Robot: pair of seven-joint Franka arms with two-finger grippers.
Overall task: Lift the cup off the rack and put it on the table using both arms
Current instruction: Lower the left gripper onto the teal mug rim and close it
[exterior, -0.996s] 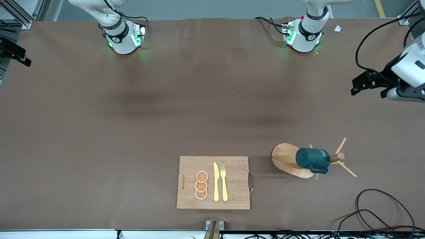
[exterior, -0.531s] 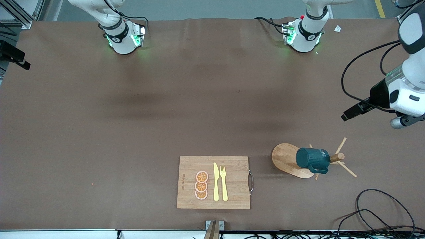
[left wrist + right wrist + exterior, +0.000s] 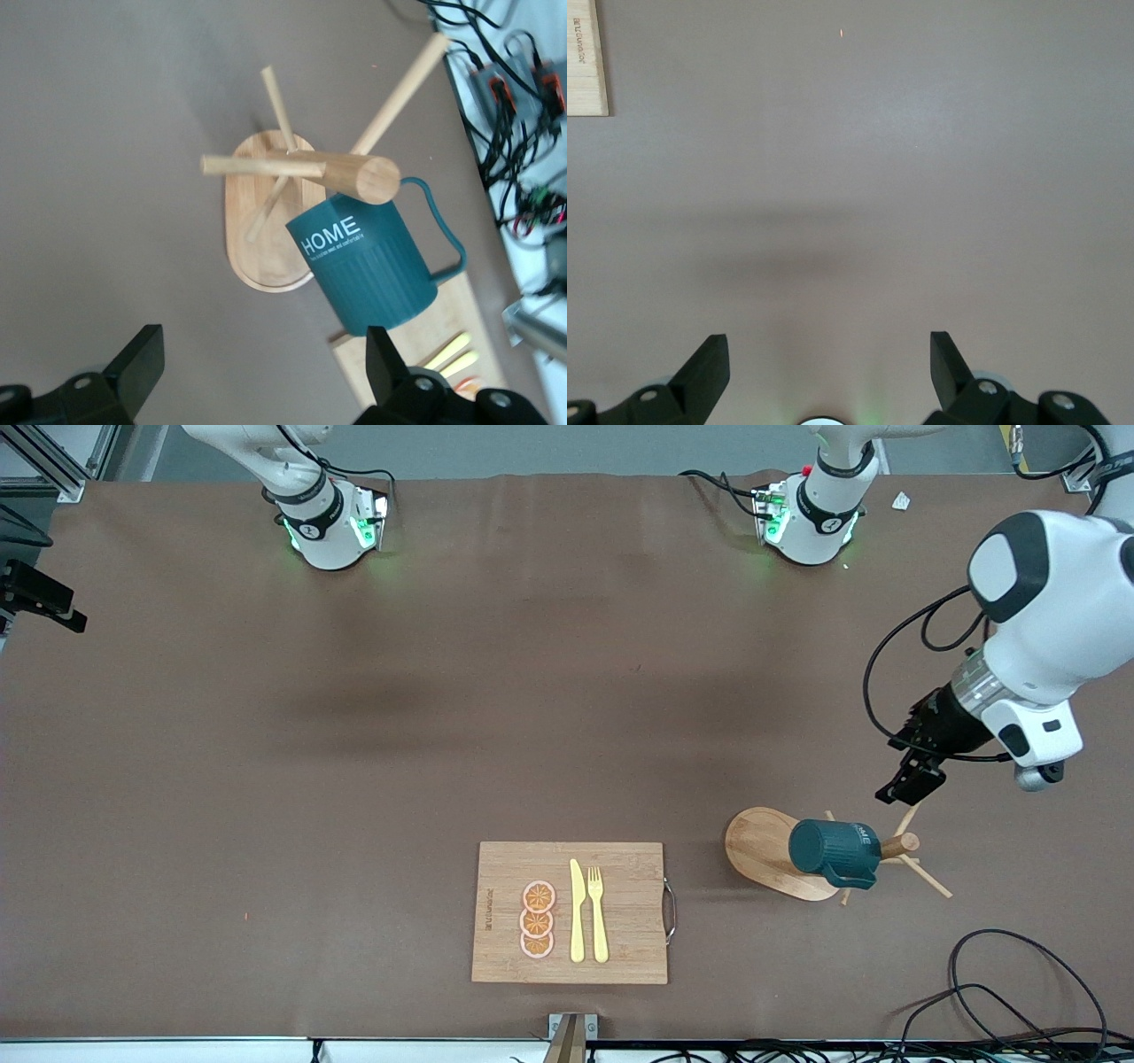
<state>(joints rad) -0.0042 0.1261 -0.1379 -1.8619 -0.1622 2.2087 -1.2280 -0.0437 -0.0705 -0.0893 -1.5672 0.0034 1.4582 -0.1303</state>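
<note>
A brown table seen from above, with two white robot arms based along its upper edge. Toward the left arm's end stands a wooden rack: an oval base, a central post and thin pegs that angle outward. A dark teal cup hangs on one peg, off the table, and its body hides part of the post. The left wrist view shows the cup hung mouth-first over a peg just beside the post top, with the word HOME on its ribbed side. Hanging this way, it would likely have to slide up along the peg before it comes free.

The left gripper hangs in the air over the table just beside the rack's pegs. Its fingers are spread wide and hold nothing. They frame the rack and cup from above, which suggests the arm is lining up either to steady the rack or to grasp the cup.

The right gripper is barely visible at the front view's edge, at the right arm's end of the table. Its fingers are also wide and empty over bare table, and this arm appears to be waiting.

A cutting board lies nearer the front camera than the table's middle, holding three orange slices, a yellow knife and a fork. It plays no part in the task. Loose cables curl near the rack, so open table toward the middle looks the safer place to set the cup down.
</note>
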